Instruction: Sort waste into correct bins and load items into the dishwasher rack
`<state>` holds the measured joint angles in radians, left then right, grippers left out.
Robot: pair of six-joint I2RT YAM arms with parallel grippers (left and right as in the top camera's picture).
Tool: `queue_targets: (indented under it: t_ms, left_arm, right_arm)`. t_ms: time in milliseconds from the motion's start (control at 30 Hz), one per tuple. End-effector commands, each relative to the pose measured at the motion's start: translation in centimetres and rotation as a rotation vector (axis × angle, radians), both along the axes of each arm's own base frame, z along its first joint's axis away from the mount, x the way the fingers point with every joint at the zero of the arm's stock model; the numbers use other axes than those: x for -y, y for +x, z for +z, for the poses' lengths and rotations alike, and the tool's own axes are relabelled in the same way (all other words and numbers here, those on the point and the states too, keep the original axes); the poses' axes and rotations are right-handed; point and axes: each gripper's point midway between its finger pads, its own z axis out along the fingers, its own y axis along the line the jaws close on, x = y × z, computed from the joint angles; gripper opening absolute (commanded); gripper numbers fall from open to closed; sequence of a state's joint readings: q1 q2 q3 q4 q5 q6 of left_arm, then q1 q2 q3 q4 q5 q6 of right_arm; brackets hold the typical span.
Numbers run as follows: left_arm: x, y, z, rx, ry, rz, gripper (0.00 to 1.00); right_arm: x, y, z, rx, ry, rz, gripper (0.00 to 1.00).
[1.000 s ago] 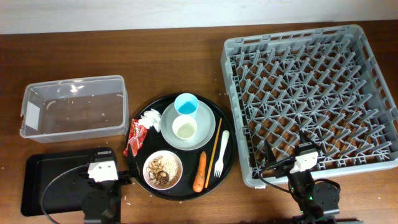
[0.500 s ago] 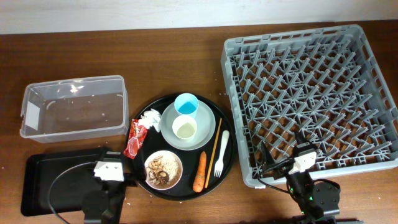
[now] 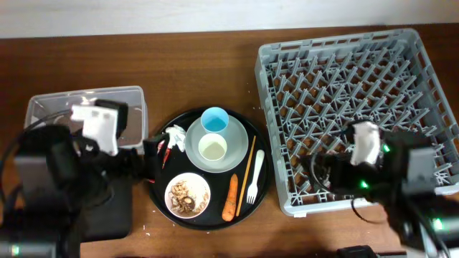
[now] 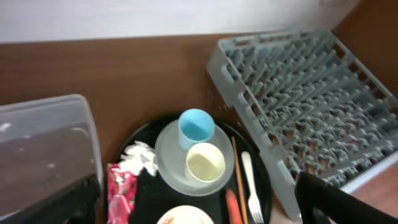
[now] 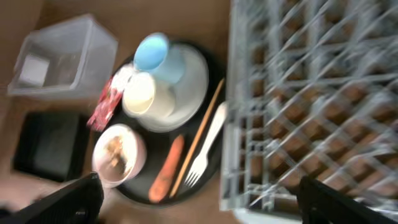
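Both arms have swung up and inward. The left gripper (image 3: pixel 154 152), fingers spread wide and empty, hangs beside the red crinkled wrapper (image 4: pixel 121 190) at the left rim of the large round black tray (image 3: pixel 159 195) — the right gripper (image 3: pixel 315 170), likewise spread, hovers over the near edge of the large square grey plastic rack (image 3: pixel 344 79).

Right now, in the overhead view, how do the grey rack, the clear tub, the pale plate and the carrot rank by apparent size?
1. grey rack
2. clear tub, partly covered, yet plainly bigger than the plate
3. pale plate
4. carrot
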<state>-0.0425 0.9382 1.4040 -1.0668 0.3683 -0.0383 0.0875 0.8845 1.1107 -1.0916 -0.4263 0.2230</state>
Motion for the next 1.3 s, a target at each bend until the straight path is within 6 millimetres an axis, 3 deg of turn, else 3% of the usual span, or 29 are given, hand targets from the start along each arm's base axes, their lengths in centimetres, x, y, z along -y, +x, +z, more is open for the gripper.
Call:
queue_targets:
  t_ms: [0, 100, 133, 167, 200, 300, 333, 400, 467, 533, 600, 700, 767, 800, 833, 933, 1000, 1033, 1067, 1133, 1167, 1200, 1267]
  left_arm:
    - [3.4, 0.2, -0.1, -0.096, -0.135, -0.18, 0.99]
    - [3.1, 0.1, -0.1, -0.067, -0.088, -0.185, 0.99]
    - [1.5, 0.5, -0.6, -0.063, -0.022, -0.098, 0.99]
    - [-2.4, 1.2, -2.1, -0.097, 0.125, 0.091, 0.99]
    - [-3.5, 1.0, -2.6, -0.119, 0.167, 0.14, 0.99]
    - [-4.6, 0.8, -2.9, -0.129, 0.209, 0.188, 0.99]
    - [-4.6, 0.6, -2.5, -0.118, 0.207, 0.189, 0.99]
    - [-4.6, 0.0, -2.0, -0.097, 0.204, 0.192, 0.99]
    - [-4.6, -0.9, -2.0, -0.1, 0.204, 0.191, 0.99]
    - [-4.7, -1.8, -2.5, -0.134, 0.209, 0.188, 0.99]
    - [-4.3, -2.1, -2.8, -0.148, 0.198, 0.171, 0.99]
    - [-4.3, -2.0, -2.7, -0.143, 0.197, 0.171, 0.99]
    - [-4.3, -2.1, -2.7, -0.145, 0.197, 0.171, 0.99]
    - [-4.3, -2.1, -2.7, -0.146, 0.197, 0.171, 0.99]
    - [-4.3, -2.1, -2.7, -0.147, 0.198, 0.171, 0.99]
    - [-3.5, -2.1, -2.8, -0.151, 0.167, 0.133, 0.96]
    - [-1.9, -1.5, -3.2, -0.186, 0.11, 0.06, 0.9]
    - [-0.8, -1.0, -3.5, -0.21, 0.067, 0.008, 0.89]
    - [-0.4, -0.3, -4.2, -0.245, 0.056, -0.008, 0.79]
    - [0.3, 1.6, -6.5, -0.337, 0.064, -0.036, 0.76]
    - [1.7, 3.0, -8.4, -0.4, 0.076, -0.081, 0.75]
    - [3.1, 3.7, -10.3, -0.465, 0.093, -0.126, 0.72]
    - [5.9, 5.5, -16.9, -0.663, 0.183, -0.196, 0.7]
  right_arm:
    - [-2.8, 1.0, -1.8, -0.112, 0.052, 0.13, 0.99]
    - [-4.2, 0.8, -4.1, -0.133, -0.153, 0.136, 0.99]
    - [-5.2, 0.9, -4.1, -0.09, -0.224, 0.115, 0.99]
    - [-8.0, 0.1, -3.8, -0.043, -0.23, 0.201, 0.99]
    - [-10.2, -0.6, -3.8, -0.014, -0.232, 0.275, 0.99]
    - [-17.2, -1.2, -6.1, 0.044, -0.284, 0.39, 0.99]
    - [-18.0, -0.8, -7.4, 0.015, -0.293, 0.374, 0.99]
    - [-17.4, 1.2, -9.7, -0.049, -0.321, 0.243, 0.99]
    - [-15.9, 3.5, -10.9, -0.083, -0.33, 0.158, 0.91]
    - [-13.8, 5.4, -12.1, -0.154, -0.315, 0.08, 0.88]
    - [-13.2, 6.2, -13.4, -0.224, -0.278, 0.063, 0.81]
    - [-15.3, 6.9, -14.9, -0.222, -0.251, 0.099, 0.77]
    - [-18.9, 6.8, -16.2, -0.229, -0.167, 0.22, 0.74]
    - [-19.3, 7.3, -16.8, -0.221, -0.164, 0.219, 0.68]
    - [-19.5, 7.7, -16.7, -0.207, -0.156, 0.218, 0.68]
    - [-19.1, 8.0, -16.5, -0.187, -0.175, 0.214, 0.67]
    - [-18.1, 8.7, -12.4, -0.124, -0.14, 0.18, 0.66]
    - [-16.4, 9.2, -9.9, -0.092, -0.142, 0.131, 0.66]
    - [-14.5, 9.1, -7.5, -0.073, -0.144, 0.088, 0.67]
    - [-10.5, 8.3, -2.8, -0.031, -0.109, 0.007, 0.67]
    - [-8.2, 7.4, -1.2, -0.016, -0.1, -0.038, 0.71]
    - [-5.5, 6.2, -0.6, -0.034, -0.112, -0.094, 0.73]
    - [-1.7, 4.2, -1.5, -0.127, -0.153, -0.18, 0.74]
